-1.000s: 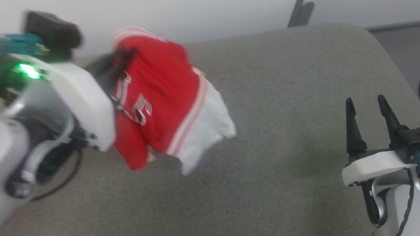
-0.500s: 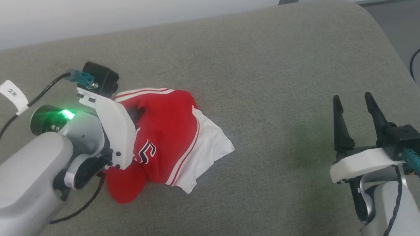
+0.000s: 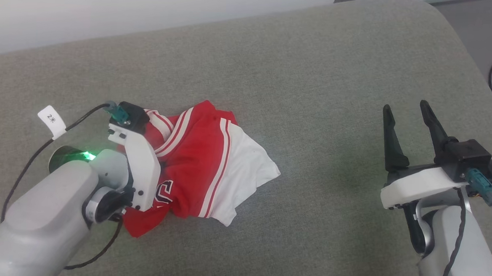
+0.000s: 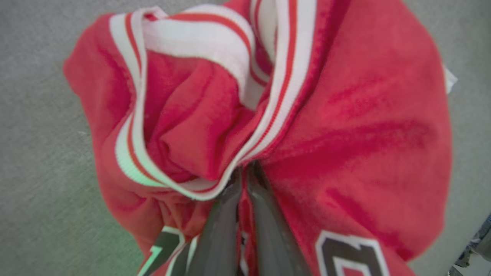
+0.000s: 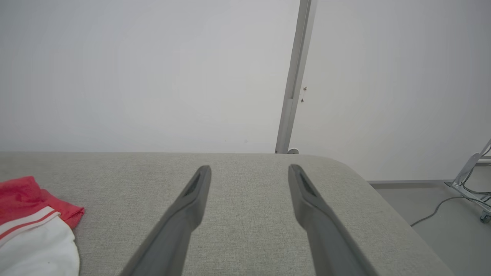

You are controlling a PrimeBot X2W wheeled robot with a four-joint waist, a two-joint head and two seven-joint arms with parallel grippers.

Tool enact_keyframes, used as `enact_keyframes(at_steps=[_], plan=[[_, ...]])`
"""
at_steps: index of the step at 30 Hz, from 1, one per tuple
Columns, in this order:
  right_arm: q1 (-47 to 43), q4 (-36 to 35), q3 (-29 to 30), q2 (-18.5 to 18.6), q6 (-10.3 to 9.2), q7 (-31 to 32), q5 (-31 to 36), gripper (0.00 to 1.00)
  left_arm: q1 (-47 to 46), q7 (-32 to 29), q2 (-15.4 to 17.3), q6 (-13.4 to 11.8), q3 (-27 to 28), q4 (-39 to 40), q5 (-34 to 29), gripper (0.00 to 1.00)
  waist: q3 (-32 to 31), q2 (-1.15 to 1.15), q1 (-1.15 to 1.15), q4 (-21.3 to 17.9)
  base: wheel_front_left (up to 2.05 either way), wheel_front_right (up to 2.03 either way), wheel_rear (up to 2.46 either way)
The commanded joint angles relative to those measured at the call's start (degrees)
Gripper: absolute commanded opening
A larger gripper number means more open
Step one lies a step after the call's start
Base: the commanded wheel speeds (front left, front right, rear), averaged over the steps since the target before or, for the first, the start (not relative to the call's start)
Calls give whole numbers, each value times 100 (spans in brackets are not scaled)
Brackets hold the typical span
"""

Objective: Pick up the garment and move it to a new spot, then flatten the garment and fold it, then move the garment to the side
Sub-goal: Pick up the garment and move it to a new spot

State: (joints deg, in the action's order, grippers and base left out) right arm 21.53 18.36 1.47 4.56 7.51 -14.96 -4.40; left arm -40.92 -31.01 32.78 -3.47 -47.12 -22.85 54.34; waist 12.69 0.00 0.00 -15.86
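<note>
Garment: crumpled heap on grey pad, white sleeve side toward right hand.
Left hand: clamped on garment's striped trim.
Right hand: fingers apart, empty, well right of garment.
Nearer arm: left, by far.

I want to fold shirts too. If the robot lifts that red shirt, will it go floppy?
Probably floppy: the garment lies bunched in soft folds on the grey cushion. Likely light too: the left gripper pinches just one fold.
</note>
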Motion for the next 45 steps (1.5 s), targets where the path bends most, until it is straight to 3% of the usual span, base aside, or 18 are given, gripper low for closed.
enact_keyframes(at_steps=[1,2,4,5,6,14,21,36,45], plan=[[71,-9,-21,-9,-3,-30,11,100,-66,-24,-46,56,-15,-98,59,5,-21,0,0,22,0,0,0],[63,-4,-21,-3,-4,-31,18,100,-90,-21,-89,102,-16,-181,91,12,-38,0,0,39,0,0,0],[38,-1,-19,8,-4,-31,29,100,-174,49,-128,185,4,-297,95,44,-81,0,0,80,0,0,0],[21,4,-14,16,-3,-31,33,100,-200,87,-151,227,20,-335,98,79,-109,0,0,104,0,0,0],[2,9,-17,26,-4,-31,33,100,-221,133,-157,253,25,-375,76,100,-141,0,0,130,0,0,0],[-159,91,-34,110,-4,-31,78,100,-170,525,-72,343,176,-257,81,100,-532,0,0,422,0,0,0],[-320,186,-85,212,-4,-31,13,100,190,1251,304,315,458,224,42,100,-973,0,0,741,0,0,0],[-704,254,-39,204,-4,-29,10,100,1854,3109,1501,-252,1549,1328,344,100,-1507,0,0,1427,0,0,0],[-884,242,66,184,-4,-25,-14,100,3107,4129,1836,-441,2068,1592,675,100,-1673,0,0,1710,0,0,0]])
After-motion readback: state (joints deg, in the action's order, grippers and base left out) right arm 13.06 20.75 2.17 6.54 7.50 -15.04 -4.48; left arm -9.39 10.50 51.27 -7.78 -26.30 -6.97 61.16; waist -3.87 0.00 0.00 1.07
